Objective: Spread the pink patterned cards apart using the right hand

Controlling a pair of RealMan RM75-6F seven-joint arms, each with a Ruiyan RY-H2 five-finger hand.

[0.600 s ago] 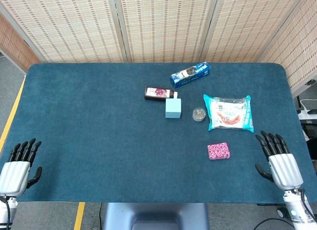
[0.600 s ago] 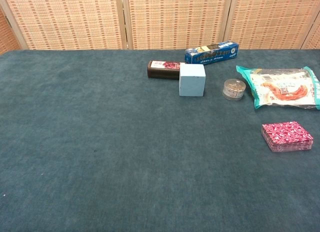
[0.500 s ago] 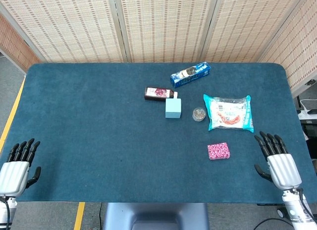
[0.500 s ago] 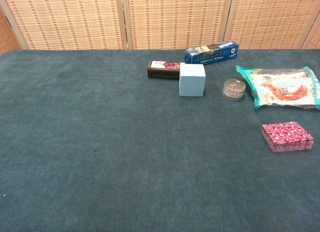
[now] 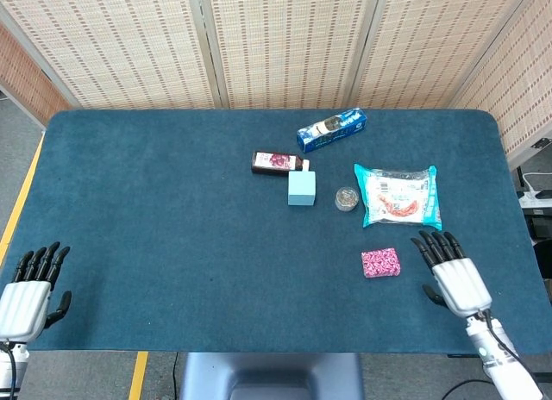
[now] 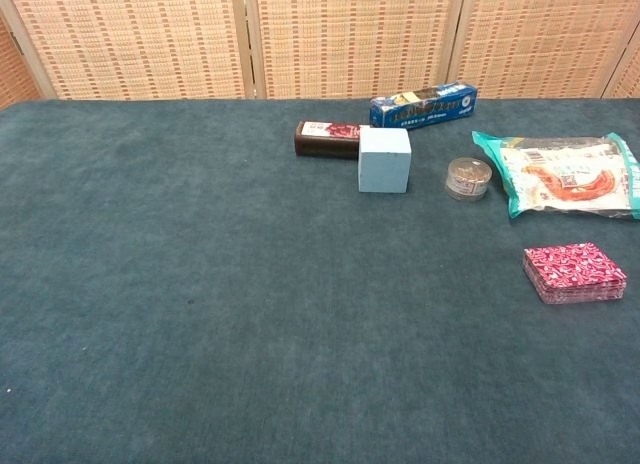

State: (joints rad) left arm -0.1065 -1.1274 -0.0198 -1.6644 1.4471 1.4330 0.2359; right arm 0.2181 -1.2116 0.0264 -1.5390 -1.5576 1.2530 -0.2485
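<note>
cards (image 5: 380, 263) sat in a neat stack, just below the snack bag (image 5: 398, 196) | right hand (image 5: 450, 275) hovered beside the stack, fingers spread, empty, guess lining up to fan it | left hand (image 5: 28, 290) parked far off, also empty

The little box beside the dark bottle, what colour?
Light blue box, plain, clearest in chest view.

We've got a teal felt-looking table (image 5: 155, 210) with a small cluster of stuff toward the far right. There's a blue box (image 5: 332, 129) lying at an angle near the back, a dark bottle (image 5: 278, 162) on its side with a reddish label, and a pale blue cube (image 5: 302, 189) just beside the bottle's cap end. Next to that sits a little clear round container (image 5: 347, 198) (can't tell what's inside), then a teal snack packet (image 5: 398, 195). Woven screens (image 5: 285, 42) stand behind it all.
</note>
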